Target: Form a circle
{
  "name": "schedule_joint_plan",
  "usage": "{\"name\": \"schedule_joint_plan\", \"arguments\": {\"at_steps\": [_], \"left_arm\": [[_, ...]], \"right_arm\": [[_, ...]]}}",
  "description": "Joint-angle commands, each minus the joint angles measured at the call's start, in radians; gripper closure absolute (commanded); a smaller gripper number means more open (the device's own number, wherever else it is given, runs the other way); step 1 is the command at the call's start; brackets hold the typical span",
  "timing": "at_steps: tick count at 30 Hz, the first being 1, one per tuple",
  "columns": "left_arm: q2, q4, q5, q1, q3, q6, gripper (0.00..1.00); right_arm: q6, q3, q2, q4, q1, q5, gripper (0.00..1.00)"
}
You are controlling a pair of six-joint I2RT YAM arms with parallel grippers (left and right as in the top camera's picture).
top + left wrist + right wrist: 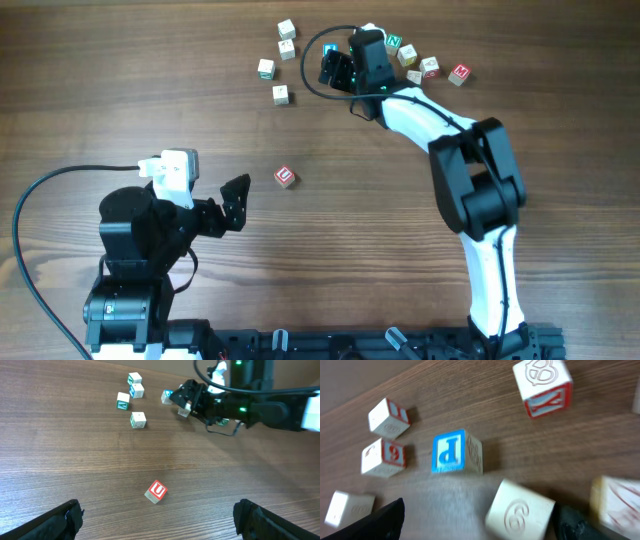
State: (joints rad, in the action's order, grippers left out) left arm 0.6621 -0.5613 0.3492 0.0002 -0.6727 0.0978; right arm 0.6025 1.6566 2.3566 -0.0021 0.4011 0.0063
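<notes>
No full circle is laid out. The nearest thing to one is a tight cluster of three small pale wooden letter cubes (430,66), one of them red-printed. It lies near the far edge of the brown wooden table (340,260), just beyond the white right arm (420,115). A green-printed pale cube (393,42) lies just to the cluster's left and a red-printed pale cube (459,73) a little to its right. The black right gripper (334,67) hangs low over the table to the left of these, its jaws spread. In the right wrist view a pale cube with a carved figure (520,509) lies on the table between the fingers, clear of one and close to the other; whether it touches that one cannot be told. Just past it lies a blue-printed cube showing a P (455,452). Farther left, four pale scattered cubes (138,420) lie loosely apart, green prints showing on some. A lone red-printed cube showing a U (156,491) lies near the table's middle, well apart from the rest. It is just ahead of the black left gripper (157,512), whose jaws stand wide apart and empty.
</notes>
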Motion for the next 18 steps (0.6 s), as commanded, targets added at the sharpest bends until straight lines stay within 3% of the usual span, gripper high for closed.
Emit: {"name": "schedule_joint_plan", "arguments": {"at_steps": [1,3,6,11,15,18], "left_arm": [[-0.001,0.002,-0.006,-0.003,-0.014,-0.012,0.0],[-0.001,0.002,-0.006,-0.003,-0.014,-0.013,0.0],[-0.001,0.002,-0.006,-0.003,-0.014,-0.013,0.0],[-0.001,0.002,-0.006,-0.003,-0.014,-0.013,0.0],[-0.001,0.002,-0.006,-0.003,-0.014,-0.013,0.0],[-0.001,0.002,-0.006,-0.003,-0.014,-0.013,0.0]], "right_arm": [[0.043,0.081,0.082,-0.006,-0.01,0.024,0.06],[0.053,0.094,0.094,-0.005,-0.016,0.044,0.06],[0.048,0.094,0.095,-0.021,-0.016,0.068,0.23],[-0.033,0.094,0.094,-0.1,-0.016,0.06,0.69],[-0.139,0.094,0.078,-0.166,-0.016,-0.009,0.84],[-0.16,0.094,0.015,-0.238,-0.016,-0.008,0.89]]}}
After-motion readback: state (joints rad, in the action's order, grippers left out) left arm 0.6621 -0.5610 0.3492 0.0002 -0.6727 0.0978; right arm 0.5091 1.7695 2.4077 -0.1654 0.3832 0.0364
